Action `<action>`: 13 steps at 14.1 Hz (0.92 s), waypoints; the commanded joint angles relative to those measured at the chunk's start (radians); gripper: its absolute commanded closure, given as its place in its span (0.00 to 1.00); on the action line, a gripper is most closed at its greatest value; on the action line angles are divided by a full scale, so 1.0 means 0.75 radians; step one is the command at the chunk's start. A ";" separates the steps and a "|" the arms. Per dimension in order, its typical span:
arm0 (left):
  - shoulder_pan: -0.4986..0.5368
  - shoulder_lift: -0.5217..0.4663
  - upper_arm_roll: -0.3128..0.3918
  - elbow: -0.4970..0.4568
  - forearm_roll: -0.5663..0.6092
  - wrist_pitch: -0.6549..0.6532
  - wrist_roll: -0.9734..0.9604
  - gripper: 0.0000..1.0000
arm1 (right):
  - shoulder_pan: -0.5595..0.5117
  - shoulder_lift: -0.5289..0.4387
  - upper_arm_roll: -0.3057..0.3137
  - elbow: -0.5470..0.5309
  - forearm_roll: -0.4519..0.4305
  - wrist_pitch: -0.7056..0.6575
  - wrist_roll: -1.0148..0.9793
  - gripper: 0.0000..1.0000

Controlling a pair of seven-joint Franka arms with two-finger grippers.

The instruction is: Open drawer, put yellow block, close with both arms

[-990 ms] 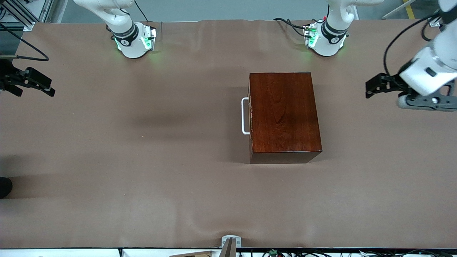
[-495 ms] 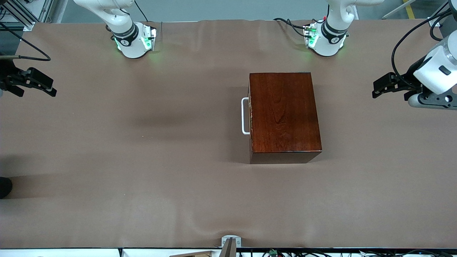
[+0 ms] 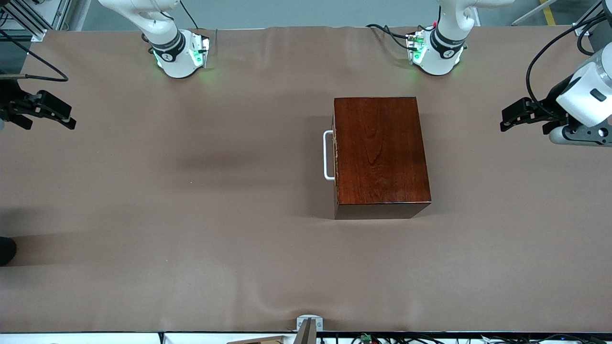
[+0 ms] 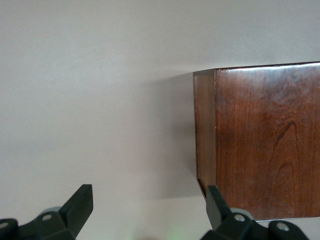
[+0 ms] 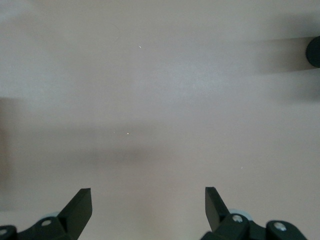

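Note:
The mahogany box [image 3: 380, 153] sits mid-table with its drawer pushed in; the drawer's dark front and white U-shaped handle [image 3: 327, 155] face the right arm's end. The yellow block is out of view. My left gripper [image 3: 508, 116] is open and empty, up in the air over the table at the left arm's end, apart from the box. The left wrist view shows the box's corner [image 4: 260, 150] beside one fingertip [image 4: 214, 197]. My right gripper [image 3: 67, 118] is open and empty over the table edge at the right arm's end, and the right wrist view [image 5: 148, 197] shows bare cloth and a dark round object at its edge.
A brown cloth [image 3: 191, 239] covers the whole table. A dark round object [image 3: 5, 249] shows at the view's edge at the right arm's end. A small grey mount [image 3: 309, 325] sits at the table's front edge.
My left gripper has drawn back from the box toward the left arm's end of the table and slowed. My right gripper has barely moved. The box has not moved.

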 commanded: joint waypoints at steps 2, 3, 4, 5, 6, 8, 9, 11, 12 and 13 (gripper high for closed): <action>-0.001 -0.024 0.001 -0.016 -0.001 0.023 -0.009 0.00 | -0.006 -0.003 0.010 -0.002 0.010 0.001 0.010 0.00; 0.007 -0.022 0.003 -0.014 -0.011 0.023 -0.013 0.00 | -0.006 -0.005 0.010 0.000 0.010 0.003 0.010 0.00; 0.013 -0.022 0.003 -0.005 -0.011 0.023 -0.001 0.00 | -0.004 -0.005 0.010 0.000 0.008 0.003 0.010 0.00; 0.015 -0.020 0.003 -0.007 -0.009 0.023 -0.013 0.00 | -0.002 -0.005 0.010 0.000 0.010 0.003 0.010 0.00; 0.013 -0.012 0.003 -0.007 -0.005 0.023 -0.017 0.00 | -0.002 -0.005 0.010 0.000 0.010 0.001 0.010 0.00; 0.011 -0.014 0.003 -0.007 -0.003 0.023 -0.020 0.00 | -0.004 -0.005 0.010 0.000 0.010 0.003 0.010 0.00; 0.011 -0.014 0.003 -0.007 -0.003 0.023 -0.020 0.00 | -0.004 -0.005 0.010 0.000 0.010 0.003 0.010 0.00; 0.011 -0.014 0.003 -0.007 -0.003 0.021 -0.020 0.00 | -0.004 -0.005 0.010 0.002 0.010 0.003 0.010 0.00; 0.011 -0.016 0.001 -0.007 -0.001 0.023 -0.020 0.00 | -0.004 -0.005 0.010 0.003 0.010 0.003 0.010 0.00; 0.011 -0.014 -0.001 -0.007 -0.001 0.023 -0.022 0.00 | -0.002 -0.005 0.010 0.003 0.010 0.003 0.010 0.00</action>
